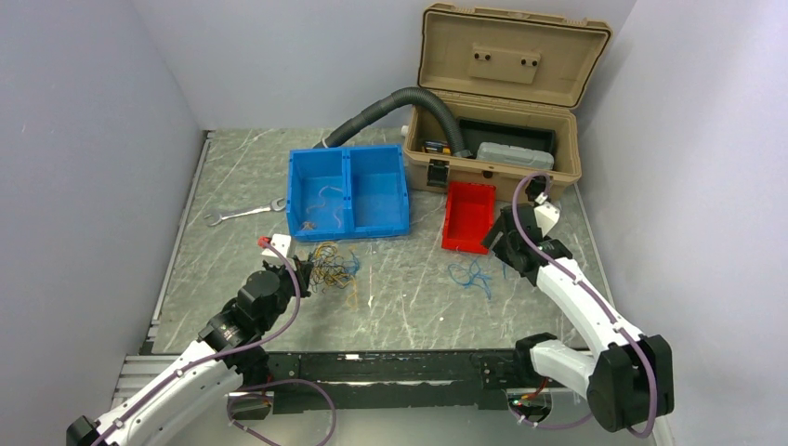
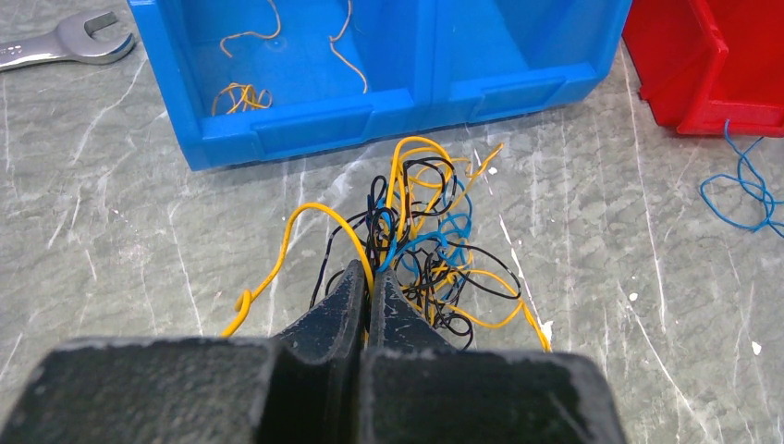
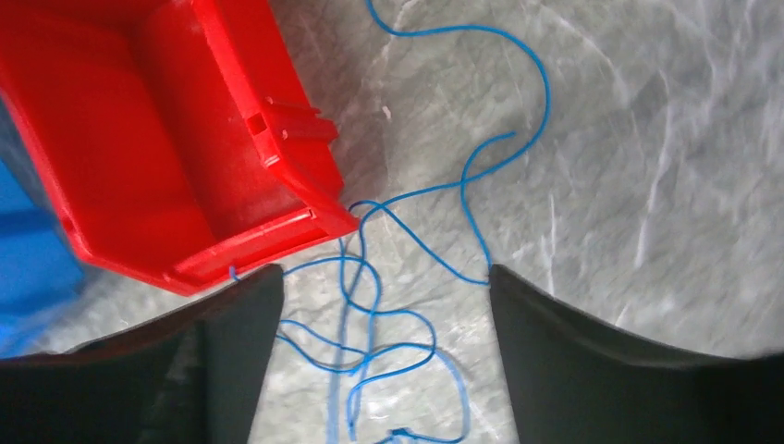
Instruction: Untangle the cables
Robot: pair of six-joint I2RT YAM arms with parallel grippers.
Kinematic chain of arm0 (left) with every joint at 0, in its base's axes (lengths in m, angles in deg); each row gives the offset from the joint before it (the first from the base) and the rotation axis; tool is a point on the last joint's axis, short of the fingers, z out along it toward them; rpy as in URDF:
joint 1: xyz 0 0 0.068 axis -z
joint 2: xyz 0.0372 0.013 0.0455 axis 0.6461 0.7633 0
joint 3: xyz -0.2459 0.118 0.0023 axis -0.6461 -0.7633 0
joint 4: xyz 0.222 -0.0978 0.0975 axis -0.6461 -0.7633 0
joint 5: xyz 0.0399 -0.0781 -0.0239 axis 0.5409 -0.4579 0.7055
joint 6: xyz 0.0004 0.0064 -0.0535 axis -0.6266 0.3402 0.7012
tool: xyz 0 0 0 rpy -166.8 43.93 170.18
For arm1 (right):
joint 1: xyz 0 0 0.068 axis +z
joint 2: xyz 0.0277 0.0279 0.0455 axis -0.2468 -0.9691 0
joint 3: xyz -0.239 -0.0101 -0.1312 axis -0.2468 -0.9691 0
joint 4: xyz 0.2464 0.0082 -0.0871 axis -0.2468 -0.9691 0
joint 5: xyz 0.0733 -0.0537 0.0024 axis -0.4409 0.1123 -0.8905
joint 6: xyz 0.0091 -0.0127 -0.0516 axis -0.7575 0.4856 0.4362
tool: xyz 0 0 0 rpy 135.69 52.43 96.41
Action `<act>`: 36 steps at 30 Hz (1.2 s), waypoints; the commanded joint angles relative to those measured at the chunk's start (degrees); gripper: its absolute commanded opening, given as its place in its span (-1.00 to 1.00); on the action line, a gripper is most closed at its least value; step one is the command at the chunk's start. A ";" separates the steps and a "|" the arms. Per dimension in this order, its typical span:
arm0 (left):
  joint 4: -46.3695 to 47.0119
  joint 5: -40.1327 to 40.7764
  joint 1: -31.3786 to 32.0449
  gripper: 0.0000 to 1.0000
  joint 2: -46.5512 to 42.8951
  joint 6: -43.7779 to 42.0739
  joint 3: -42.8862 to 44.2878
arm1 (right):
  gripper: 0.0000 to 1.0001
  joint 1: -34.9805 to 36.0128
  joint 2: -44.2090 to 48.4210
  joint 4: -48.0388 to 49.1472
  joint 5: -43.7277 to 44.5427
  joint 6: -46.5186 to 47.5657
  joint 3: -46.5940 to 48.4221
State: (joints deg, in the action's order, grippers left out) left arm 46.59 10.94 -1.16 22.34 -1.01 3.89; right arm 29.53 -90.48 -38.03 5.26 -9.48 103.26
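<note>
Yellow, blue and black cables (image 2: 425, 250) are lying tangled on the table (image 2: 647, 305) at mid-frame, below the blue bin (image 2: 370, 102). My left end effector (image 2: 368, 277) is clenching their near strands. My right end effector (image 3: 384, 275) is hanging released over a loose blue cable (image 1: 469, 277) beside the red bin (image 3: 185, 139).

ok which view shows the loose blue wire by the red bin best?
Right wrist: the blue wire fills the frame, its loops clear, beside the red bin. Top external shows the wire as a small squiggle; left wrist catches only part of it at the right edge.
</note>
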 commanded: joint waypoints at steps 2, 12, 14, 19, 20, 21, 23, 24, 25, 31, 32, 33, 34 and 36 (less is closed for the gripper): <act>2.59 -0.63 -0.17 -1.00 0.39 -0.46 0.44 | 0.99 -1.34 0.35 5.82 -4.94 2.52 -2.06; 2.86 -0.43 -0.15 -1.00 0.92 -0.41 0.43 | 1.00 -2.40 1.05 4.60 -5.59 1.88 -4.79; 2.83 -0.39 -0.17 -1.00 1.20 -0.41 0.54 | 1.00 -2.58 2.54 4.67 -6.27 1.47 -6.44; 2.61 -0.08 -0.16 -1.00 1.28 -0.24 0.67 | 1.00 -3.00 6.83 9.32 -10.63 1.35 -12.16; 2.60 -0.01 -0.13 -1.00 1.24 -0.23 0.60 | 1.00 -3.09 7.27 10.37 -11.34 1.02 -13.12; 2.61 -0.07 -0.19 -1.00 1.23 -0.24 0.63 | 1.00 -3.16 7.46 11.16 -11.75 0.64 -13.74; 2.61 -0.14 -0.20 -1.00 1.24 -0.23 0.59 | 1.00 -3.27 6.96 12.54 -12.39 -0.18 -14.65; 2.53 -0.13 -0.12 -1.00 1.20 -0.23 0.65 | 1.00 -3.37 6.34 13.19 -12.74 -0.36 -14.78; 2.52 -0.07 -0.16 -1.00 1.16 -0.23 0.64 | 1.00 -3.37 5.30 13.70 -13.04 -0.59 -14.73; 2.22 0.05 -0.16 -1.00 0.94 -0.21 0.67 | 1.00 -3.38 0.61 17.10 -13.99 -0.61 -13.71; 2.17 0.10 -0.19 -1.00 0.90 -0.17 0.75 | 1.00 -3.37 -0.33 17.34 -13.78 -0.62 -13.36; 2.17 0.17 -0.16 -1.00 0.80 -0.15 0.74 | 1.00 -3.33 -1.35 17.72 -13.71 -0.43 -12.93; 2.12 0.15 -0.15 -1.00 0.79 -0.14 0.69 | 1.00 -3.40 -2.33 18.10 -13.80 -0.17 -12.56; 2.09 0.31 -0.18 -1.00 0.79 -0.14 0.75 | 1.00 -3.15 -4.42 18.10 -13.37 0.78 -11.10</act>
State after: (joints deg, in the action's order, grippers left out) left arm 46.59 10.99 -1.16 23.48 -0.99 3.89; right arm 26.39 -91.86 -23.34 -8.01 -9.13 89.01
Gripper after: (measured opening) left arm 0.022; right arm 0.997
